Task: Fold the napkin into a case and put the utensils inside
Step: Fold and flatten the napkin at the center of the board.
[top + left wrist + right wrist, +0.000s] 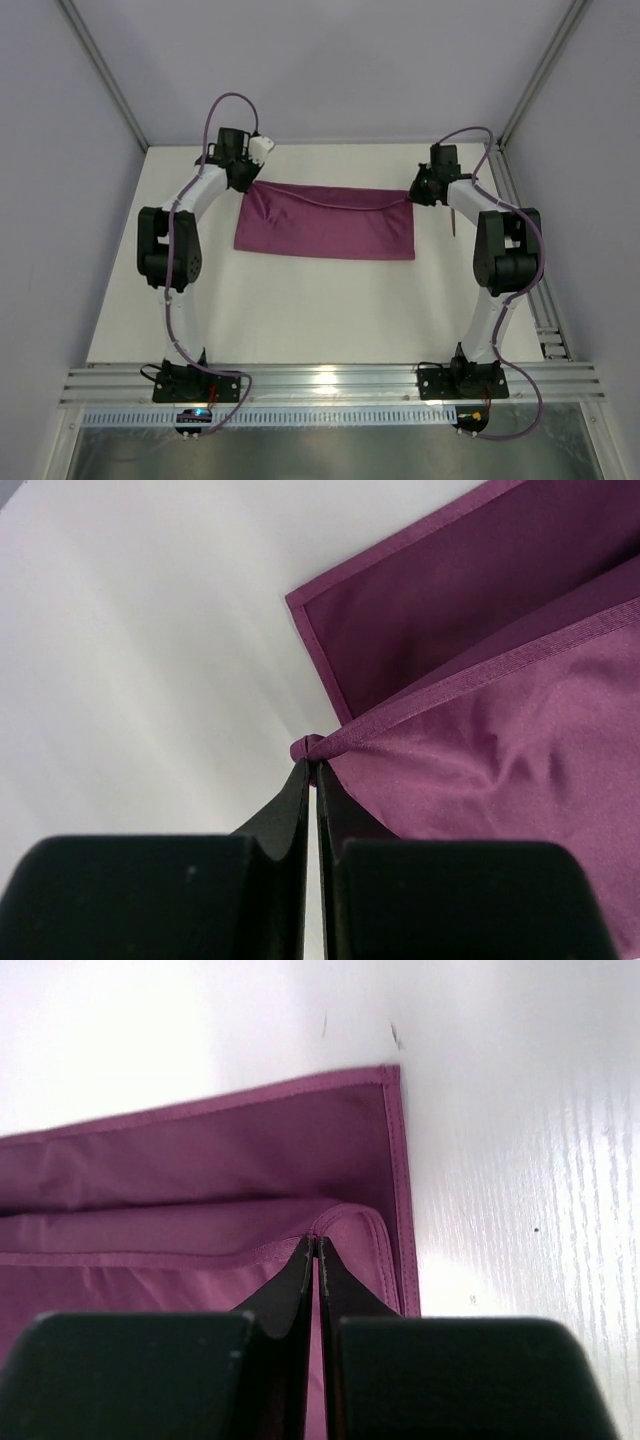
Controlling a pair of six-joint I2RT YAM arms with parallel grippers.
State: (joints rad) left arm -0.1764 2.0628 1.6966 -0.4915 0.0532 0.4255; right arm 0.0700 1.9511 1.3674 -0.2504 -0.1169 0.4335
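Observation:
The maroon-purple napkin (325,223) lies folded into a wide band across the back of the white table. My left gripper (243,178) is shut on the napkin's upper-layer corner at its far left, seen pinched in the left wrist view (312,763). My right gripper (415,192) is shut on the upper-layer corner at the far right, seen pinched in the right wrist view (316,1245). Both hold the top layer a little above the lower layer (250,1140). One thin copper utensil (453,222) lies just right of the napkin, partly hidden by the right arm.
The white table (300,310) stretches toward me from the napkin. Grey walls and metal frame posts (100,75) close in the back and sides. An aluminium rail (330,382) runs along the near edge at the arm bases.

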